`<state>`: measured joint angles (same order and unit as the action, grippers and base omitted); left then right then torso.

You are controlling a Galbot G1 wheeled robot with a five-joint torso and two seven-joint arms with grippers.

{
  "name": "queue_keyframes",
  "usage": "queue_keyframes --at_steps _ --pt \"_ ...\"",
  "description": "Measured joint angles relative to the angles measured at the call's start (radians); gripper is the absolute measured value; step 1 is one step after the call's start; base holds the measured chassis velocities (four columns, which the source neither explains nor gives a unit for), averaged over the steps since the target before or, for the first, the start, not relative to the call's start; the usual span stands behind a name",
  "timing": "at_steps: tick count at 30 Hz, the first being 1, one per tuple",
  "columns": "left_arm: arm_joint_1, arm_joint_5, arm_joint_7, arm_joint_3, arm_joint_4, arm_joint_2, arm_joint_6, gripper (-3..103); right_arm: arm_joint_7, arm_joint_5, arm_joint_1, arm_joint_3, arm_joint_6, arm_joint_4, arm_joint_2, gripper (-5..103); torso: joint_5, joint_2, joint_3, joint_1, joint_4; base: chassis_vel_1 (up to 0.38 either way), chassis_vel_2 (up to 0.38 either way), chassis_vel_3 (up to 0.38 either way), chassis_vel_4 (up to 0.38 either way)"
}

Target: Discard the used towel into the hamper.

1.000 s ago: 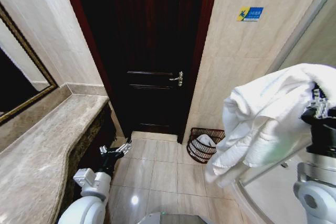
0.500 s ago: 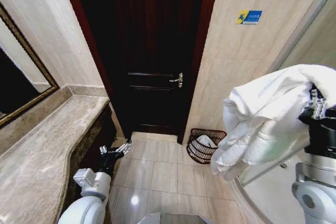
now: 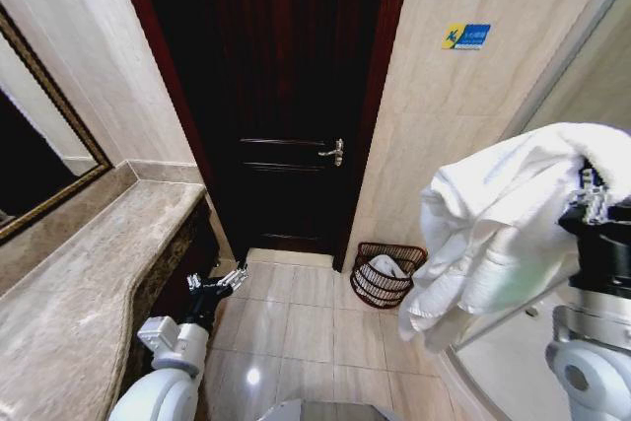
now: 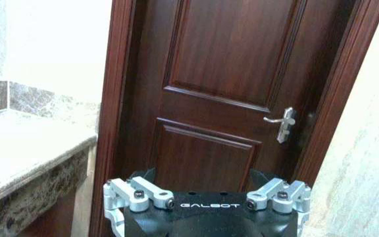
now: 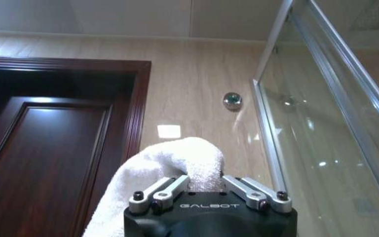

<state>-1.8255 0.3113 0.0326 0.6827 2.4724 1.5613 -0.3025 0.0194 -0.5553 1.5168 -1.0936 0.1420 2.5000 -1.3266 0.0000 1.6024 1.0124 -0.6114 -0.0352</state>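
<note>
In the head view, a white towel (image 3: 493, 234) is held high on the right by the right gripper (image 3: 595, 206), well above the hamper (image 3: 386, 274) — set on the floor tiles beside the dark door (image 3: 276, 96). The left gripper (image 3: 219, 284) is parked low by the counter (image 3: 79, 293), its fingers spread and empty.

In the left wrist view, the left gripper (image 4: 206, 200) is seen splayed before the door (image 4: 229, 94).

In the right wrist view, the towel (image 5: 166, 170) is seen clamped between the closed-in fingers of the right gripper (image 5: 206, 186).

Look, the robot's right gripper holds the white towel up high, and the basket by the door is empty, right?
Not quite. The right gripper does hold the towel up high, but the basket by the door isn't empty: the head view shows something white already inside it.
</note>
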Motion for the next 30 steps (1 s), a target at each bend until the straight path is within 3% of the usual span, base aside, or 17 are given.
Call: queue_keyframes --at_steps 10,28,30 --pt "0.0 0.0 0.0 0.0 0.0 0.0 0.0 97 0.01 0.01 0.003 0.0 0.011 0.0 -0.004 7 0.0 -0.003 -0.001 0.001 0.0 -0.089 0.082 0.086 -0.092" --pt "0.0 0.0 0.0 0.0 0.0 0.0 0.0 97 -0.01 0.022 0.0 0.004 0.037 0.0 0.002 7 -0.0007 -0.006 -0.003 0.002 0.0 -0.247 0.247 0.248 -0.249" --pt "0.0 0.0 0.0 0.0 0.0 0.0 0.0 97 -0.019 0.027 -0.002 0.005 0.04 0.0 0.002 7 0.0006 -0.007 -0.003 0.001 -0.0005 -0.26 0.229 0.189 -0.204"
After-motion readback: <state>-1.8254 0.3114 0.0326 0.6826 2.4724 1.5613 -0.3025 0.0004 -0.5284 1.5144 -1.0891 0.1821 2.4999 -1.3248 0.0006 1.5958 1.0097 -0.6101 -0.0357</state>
